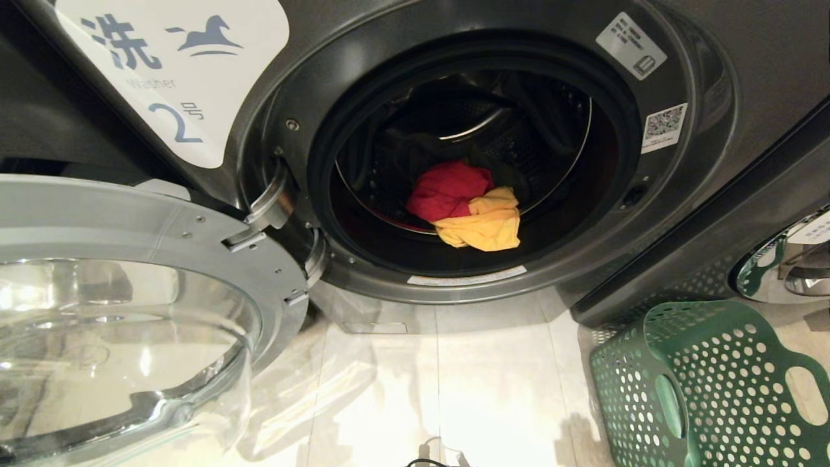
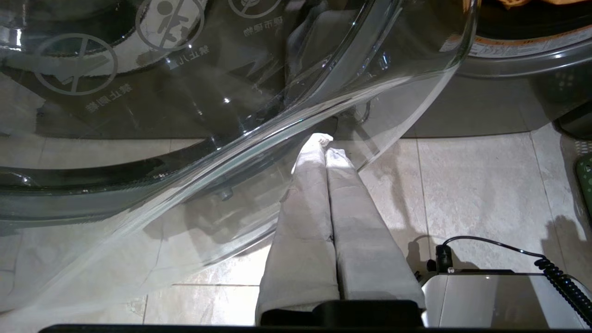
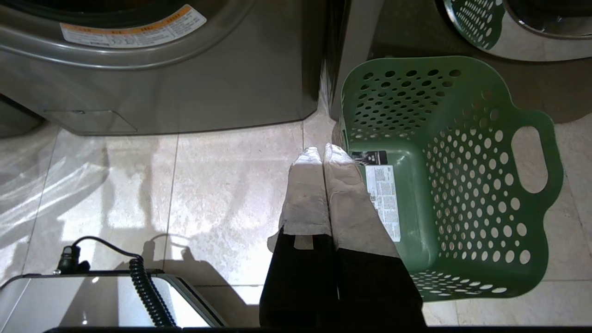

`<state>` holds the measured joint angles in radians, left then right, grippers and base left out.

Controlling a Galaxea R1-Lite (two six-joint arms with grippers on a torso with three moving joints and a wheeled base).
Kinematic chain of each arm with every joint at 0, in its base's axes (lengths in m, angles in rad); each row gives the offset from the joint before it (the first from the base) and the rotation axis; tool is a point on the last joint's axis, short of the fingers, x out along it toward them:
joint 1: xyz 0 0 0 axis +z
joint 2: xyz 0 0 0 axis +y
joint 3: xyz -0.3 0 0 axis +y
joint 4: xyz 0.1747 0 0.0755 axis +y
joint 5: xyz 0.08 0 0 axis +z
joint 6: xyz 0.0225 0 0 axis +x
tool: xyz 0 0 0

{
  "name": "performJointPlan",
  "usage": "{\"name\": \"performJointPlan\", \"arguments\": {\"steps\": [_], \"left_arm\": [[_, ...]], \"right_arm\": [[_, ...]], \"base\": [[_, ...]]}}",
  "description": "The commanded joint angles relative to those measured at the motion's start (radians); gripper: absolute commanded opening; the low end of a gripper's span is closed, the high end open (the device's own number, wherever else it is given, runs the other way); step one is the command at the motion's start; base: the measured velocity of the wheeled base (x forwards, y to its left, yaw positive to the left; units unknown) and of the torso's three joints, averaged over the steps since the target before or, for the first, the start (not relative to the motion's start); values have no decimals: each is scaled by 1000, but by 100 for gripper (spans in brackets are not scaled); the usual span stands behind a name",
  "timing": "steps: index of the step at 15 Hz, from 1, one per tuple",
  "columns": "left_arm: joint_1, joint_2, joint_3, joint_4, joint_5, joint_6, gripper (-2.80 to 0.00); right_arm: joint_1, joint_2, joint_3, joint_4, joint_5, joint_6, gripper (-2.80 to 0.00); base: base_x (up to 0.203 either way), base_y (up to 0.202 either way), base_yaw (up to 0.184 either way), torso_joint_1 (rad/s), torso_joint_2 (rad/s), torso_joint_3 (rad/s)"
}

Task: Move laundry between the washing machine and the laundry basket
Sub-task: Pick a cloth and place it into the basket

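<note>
The dark grey washing machine labelled 2 stands with its glass door swung open to the left. Inside the drum lie a red garment and a yellow-orange garment, touching. The green holed laundry basket sits empty on the floor at the lower right, a white sticker on its bottom. My left gripper hangs shut and empty beneath the open door's glass. My right gripper hangs shut and empty over the basket's near rim. Neither arm shows in the head view.
A neighbouring machine's chrome door reflects the basket at the far right. My white base with a coiled black cable sits low beside each gripper. Pale tiled floor lies in front of the washer between door and basket.
</note>
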<state>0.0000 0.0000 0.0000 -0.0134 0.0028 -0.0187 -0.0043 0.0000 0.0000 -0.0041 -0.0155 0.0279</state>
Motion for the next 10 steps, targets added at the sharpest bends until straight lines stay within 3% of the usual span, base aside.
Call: {"name": "performJointPlan", "arguments": {"steps": [1, 7, 10], "left_arm": [[0, 2, 0, 0, 0, 0, -280], [0, 2, 0, 0, 0, 0, -280], [0, 2, 0, 0, 0, 0, -280]], "right_arm": [[0, 2, 0, -1, -1, 0, -280], [0, 3, -29, 4, -5, -64, -280], [0, 135, -269, 82, 31, -97, -280]], "base": [[0, 0, 0, -1, 4, -193], [0, 0, 0, 2, 5, -35], [0, 0, 0, 0, 0, 0]]}}
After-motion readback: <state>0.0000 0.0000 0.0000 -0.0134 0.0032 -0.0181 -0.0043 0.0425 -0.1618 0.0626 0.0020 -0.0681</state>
